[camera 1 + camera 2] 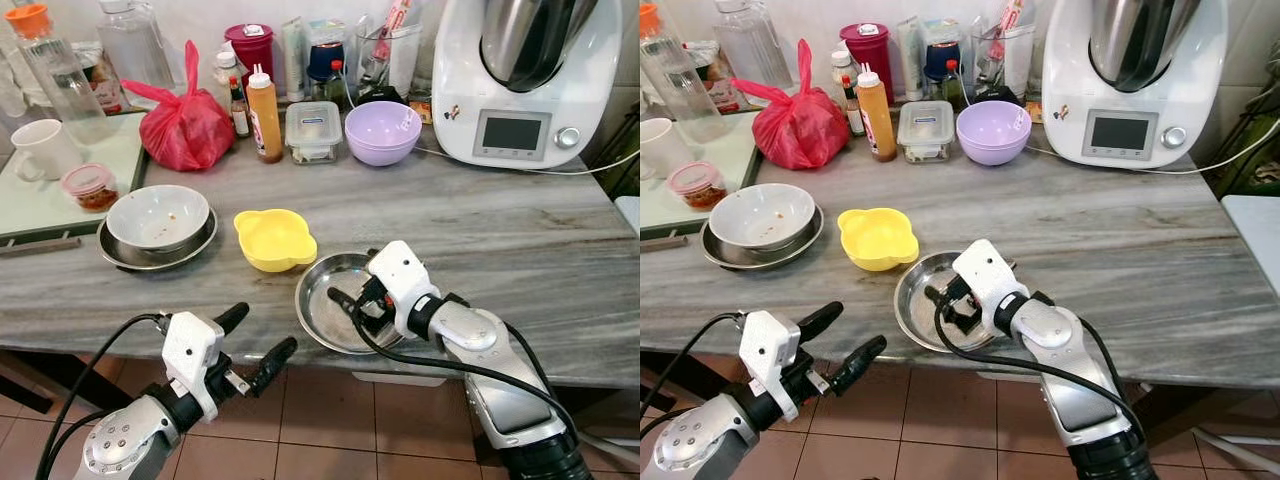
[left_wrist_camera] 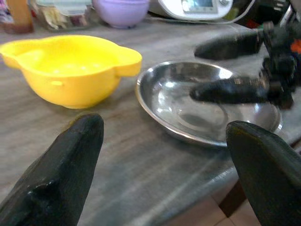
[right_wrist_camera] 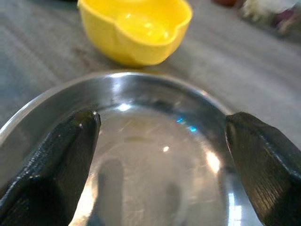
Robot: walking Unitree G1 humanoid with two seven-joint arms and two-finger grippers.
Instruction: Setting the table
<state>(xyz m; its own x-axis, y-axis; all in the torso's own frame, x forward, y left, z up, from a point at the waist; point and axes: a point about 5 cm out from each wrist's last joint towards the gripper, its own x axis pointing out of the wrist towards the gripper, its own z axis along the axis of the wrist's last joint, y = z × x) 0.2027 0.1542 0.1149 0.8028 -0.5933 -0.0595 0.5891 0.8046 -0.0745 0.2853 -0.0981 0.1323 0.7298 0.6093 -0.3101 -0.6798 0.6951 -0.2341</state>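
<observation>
Reaching over the steel plate (image 1: 335, 300) at the table's (image 1: 520, 240) near edge, your right gripper (image 1: 352, 303) hangs with its fingers spread wide above the plate's bowl, gripping nothing. The plate lies directly under and ahead of those fingers; being round, it has no long axis to line up with, so what matters is which rim you take. The near rim sits just inside the table edge, by my judgement the easiest place to pinch.

Your left gripper (image 1: 250, 345) waits off the table edge, fingers also parted and empty, pointing toward the plate and the yellow bowl (image 1: 274, 238) just beside it. The right is clearly the nearer.

As for writing, the clear box (image 1: 313, 130) carries a blue label too small to read, and the mixer's (image 1: 520, 80) screen shows nothing legible.
</observation>
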